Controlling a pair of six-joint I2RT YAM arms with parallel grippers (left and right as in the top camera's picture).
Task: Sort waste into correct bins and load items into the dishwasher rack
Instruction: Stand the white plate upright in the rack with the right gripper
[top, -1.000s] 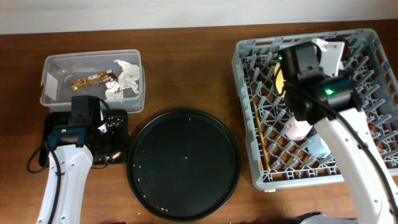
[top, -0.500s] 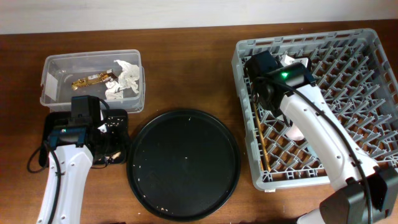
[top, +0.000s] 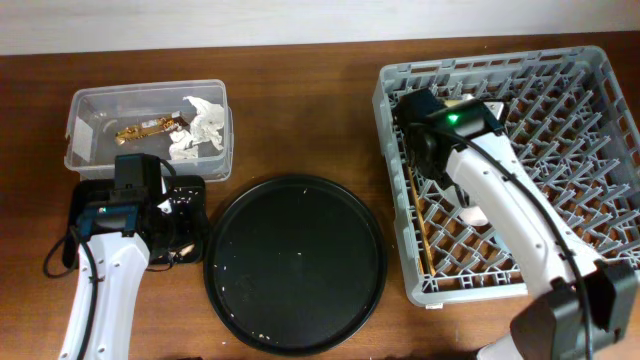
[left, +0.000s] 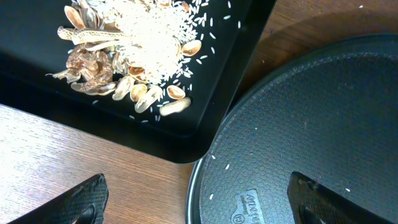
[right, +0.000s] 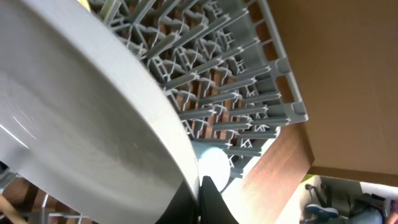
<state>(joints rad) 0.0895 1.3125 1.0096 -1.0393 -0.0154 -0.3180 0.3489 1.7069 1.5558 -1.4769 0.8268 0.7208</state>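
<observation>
My right gripper (right: 198, 180) is shut on the rim of the pale grey-green plate (right: 74, 112), which stands on edge among the pegs at the left back of the grey dishwasher rack (top: 560, 120). Chopsticks (top: 418, 220) and a pink cup (top: 478, 212) lie in the rack, and a pale blue cup (right: 212, 163) shows past the plate. My left gripper (left: 199, 208) is open and empty over the table, beside the shallow black tray (left: 236, 56) that holds rice, shells and brownish scraps (left: 124, 56). The clear tub (top: 90, 110) holds the white tissue (top: 203, 122) and the gold wrapper (top: 145, 128).
A large round black tray (top: 295, 262) lies in the middle of the table, its rim touching the shallow black tray's corner. Stray rice grains dot it (left: 311, 112). The rack's front wall (top: 470, 285) stands near the table's front edge.
My right arm has swung from the rack's back middle to its left back corner with the plate, which now stands on edge. The left arm has not moved.
</observation>
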